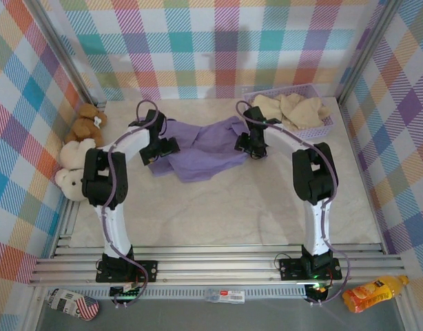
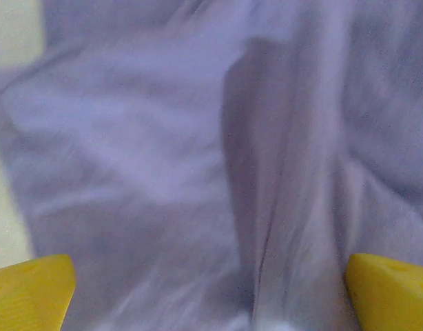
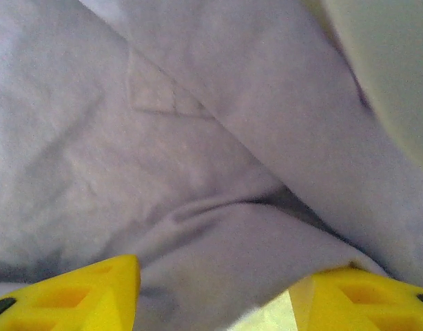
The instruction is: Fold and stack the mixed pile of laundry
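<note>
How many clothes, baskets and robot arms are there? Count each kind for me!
Clothes: 2, the purple shirt and the cream garment
Baskets: 1, the purple basket holding the cream garment
Robot arms: 2, the left arm and the right arm
Total: 5

Entry one, left arm (image 1: 109, 207): its long link was white, its joint housings black, and its black base plate was bolted on the rail (image 1: 218, 265). A grey-lilac cable (image 1: 116, 181) ran up it from the rail.

Entry two, right arm (image 1: 315, 210): it had the same white-and-black build and a like cable, and a green light glowed at its base by the rail.

Entry three, left pincer (image 2: 211, 293) and right pincer (image 3: 215, 283): their fingers (image 3: 87, 293) were yellow plastic, the right pair with triangular cut-outs.
</note>
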Controlling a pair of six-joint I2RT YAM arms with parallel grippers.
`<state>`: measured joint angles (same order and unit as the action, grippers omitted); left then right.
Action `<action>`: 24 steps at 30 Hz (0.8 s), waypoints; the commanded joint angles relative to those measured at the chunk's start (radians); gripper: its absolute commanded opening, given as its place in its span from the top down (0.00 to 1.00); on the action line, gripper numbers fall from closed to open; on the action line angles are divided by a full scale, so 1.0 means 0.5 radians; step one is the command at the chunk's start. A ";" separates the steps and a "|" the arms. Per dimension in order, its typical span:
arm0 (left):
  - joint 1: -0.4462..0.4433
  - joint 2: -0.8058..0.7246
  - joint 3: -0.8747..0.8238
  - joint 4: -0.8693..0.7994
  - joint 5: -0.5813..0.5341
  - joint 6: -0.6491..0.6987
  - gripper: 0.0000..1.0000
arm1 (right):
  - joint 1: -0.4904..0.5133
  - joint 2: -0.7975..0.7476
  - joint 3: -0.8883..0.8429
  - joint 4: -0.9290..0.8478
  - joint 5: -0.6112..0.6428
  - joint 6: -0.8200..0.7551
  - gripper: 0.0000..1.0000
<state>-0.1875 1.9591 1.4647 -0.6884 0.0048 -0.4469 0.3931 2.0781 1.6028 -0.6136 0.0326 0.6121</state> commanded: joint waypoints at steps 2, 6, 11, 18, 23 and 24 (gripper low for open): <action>-0.007 -0.527 -0.371 -0.006 0.022 0.051 0.04 | 0.023 -0.255 -0.180 -0.034 -0.059 -0.037 0.39; -0.008 -0.677 -0.657 0.133 0.037 -0.028 0.20 | 0.038 -0.380 -0.313 -0.061 -0.062 -0.016 0.39; -0.009 -0.568 -0.734 0.284 -0.064 -0.130 0.51 | 0.039 -0.470 -0.404 -0.107 -0.048 -0.012 0.39; -0.011 -0.205 -0.561 0.331 -0.102 -0.146 0.65 | 0.038 -0.546 -0.464 -0.160 -0.017 -0.010 0.39; -0.011 -0.145 -0.499 0.254 -0.109 -0.127 1.00 | 0.038 -0.605 -0.515 -0.152 0.017 0.011 0.39; -0.012 -0.174 -0.512 0.235 -0.102 -0.115 1.00 | 0.039 -0.611 -0.519 -0.141 0.017 0.004 0.39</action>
<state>-0.1879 1.8713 1.2003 -0.5468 -0.0452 -0.5076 0.4091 1.8198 1.3514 -0.6720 0.0265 0.6132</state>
